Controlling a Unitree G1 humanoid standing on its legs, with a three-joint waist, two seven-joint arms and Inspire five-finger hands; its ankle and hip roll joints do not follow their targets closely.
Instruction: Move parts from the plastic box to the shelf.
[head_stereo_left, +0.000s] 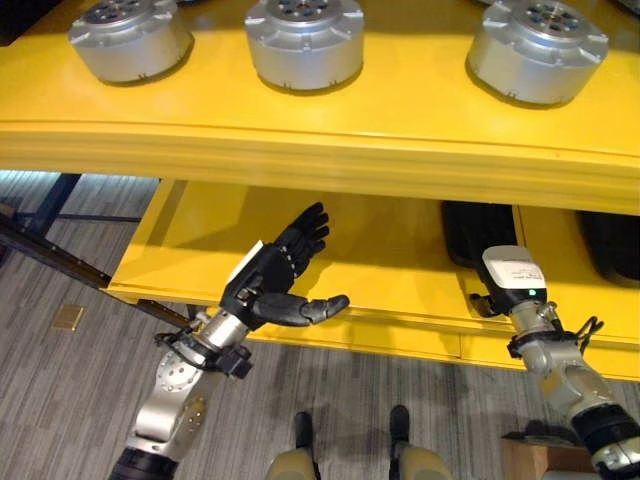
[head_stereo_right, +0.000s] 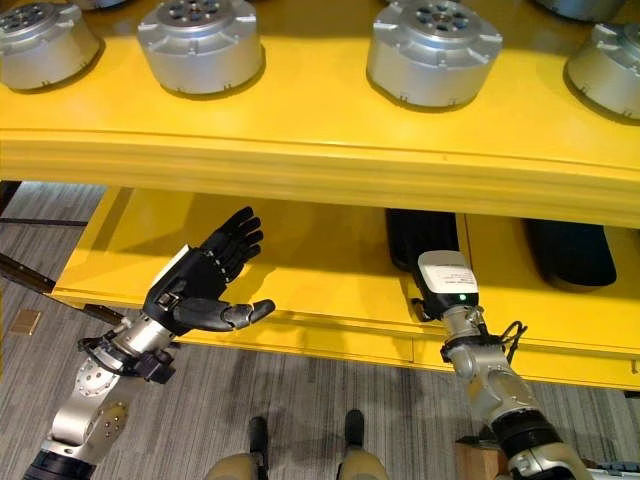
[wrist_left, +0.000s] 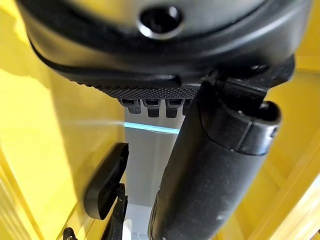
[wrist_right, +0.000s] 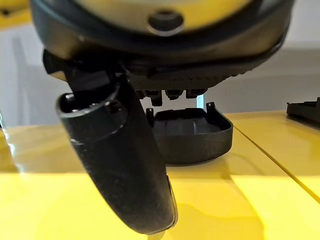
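On the lower shelf, right of centre, a black part is lying flat, and my right hand is reaching in just near of it; the wrist view is showing the part as a shallow moulded tray with a raised rim, sitting past my thumb. I cannot tell from here whether those fingers are touching it, but they are spread open. My left hand is hovering over the bare left end of that shelf, fingers spread straight and thumb out, carrying nothing. A second black part is resting further right, and silver motors are standing on the top shelf. I am judging the black parts to be light, stiff plastic, smooth and a bit slippery, so I would be pinching the rim across a short side rather than pressing the flat.
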